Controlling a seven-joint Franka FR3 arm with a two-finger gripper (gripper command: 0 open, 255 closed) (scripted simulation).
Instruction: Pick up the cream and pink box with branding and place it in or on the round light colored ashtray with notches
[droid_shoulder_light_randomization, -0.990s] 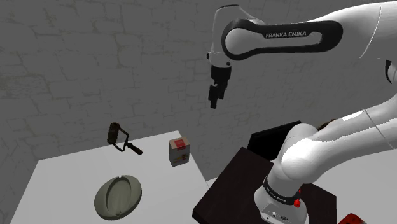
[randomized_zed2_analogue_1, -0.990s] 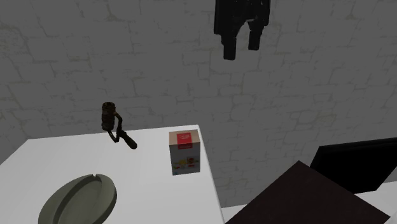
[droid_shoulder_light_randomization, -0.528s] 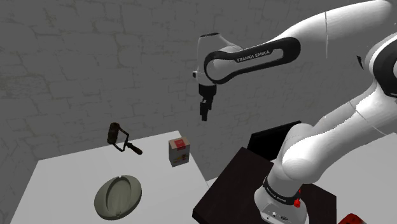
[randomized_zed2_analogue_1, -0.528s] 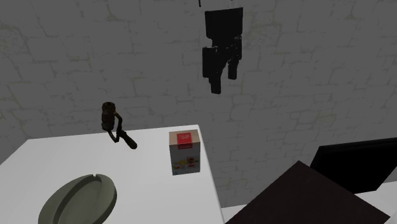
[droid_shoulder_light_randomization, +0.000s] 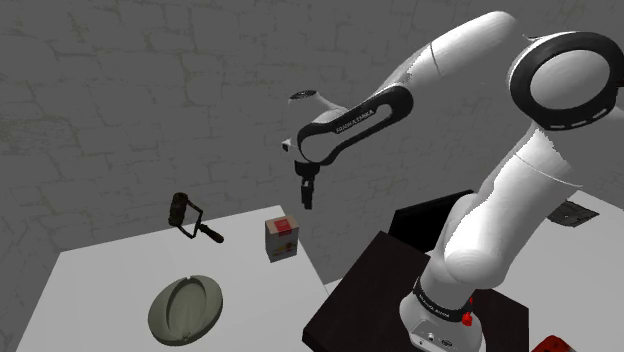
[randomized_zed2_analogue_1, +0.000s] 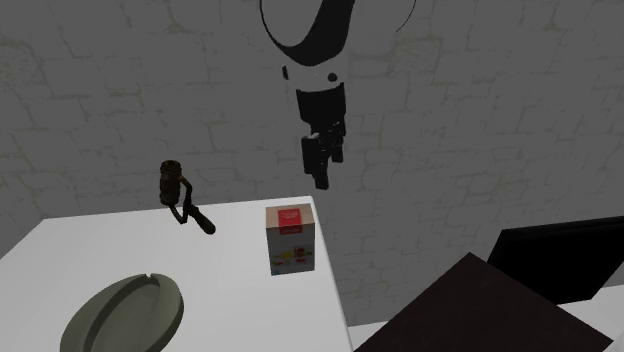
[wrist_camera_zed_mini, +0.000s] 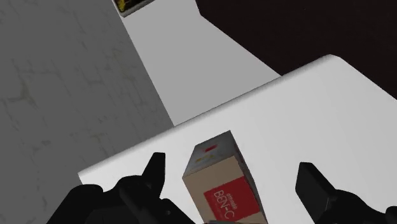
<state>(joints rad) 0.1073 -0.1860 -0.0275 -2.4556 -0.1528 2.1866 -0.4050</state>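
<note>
The cream box (droid_shoulder_light_randomization: 282, 238) with a red top label stands upright near the white table's far edge; it is also seen from the second exterior view (randomized_zed2_analogue_1: 290, 240). My black gripper (droid_shoulder_light_randomization: 307, 197) hangs in the air above the box and slightly toward the shoulder view's right, pointing down (randomized_zed2_analogue_1: 322, 175). In the wrist view the fingers stand wide apart, and the box (wrist_camera_zed_mini: 222, 181) lies below between them, untouched by the gripper (wrist_camera_zed_mini: 232, 167). The round, light grey-green ashtray (droid_shoulder_light_randomization: 185, 307) with rim notches rests near the table's front (randomized_zed2_analogue_1: 125, 315).
A dark handled tool (droid_shoulder_light_randomization: 193, 220) lies at the table's (droid_shoulder_light_randomization: 100, 290) back, to the shoulder view's left of the box. My dark stand (droid_shoulder_light_randomization: 400, 290) adjoins the table's right edge. A grey stone wall runs behind.
The arm has swung toward the shoulder view's left and come down, bringing the gripper from high up to just above the box. The box, ashtray and tool have not moved.
</note>
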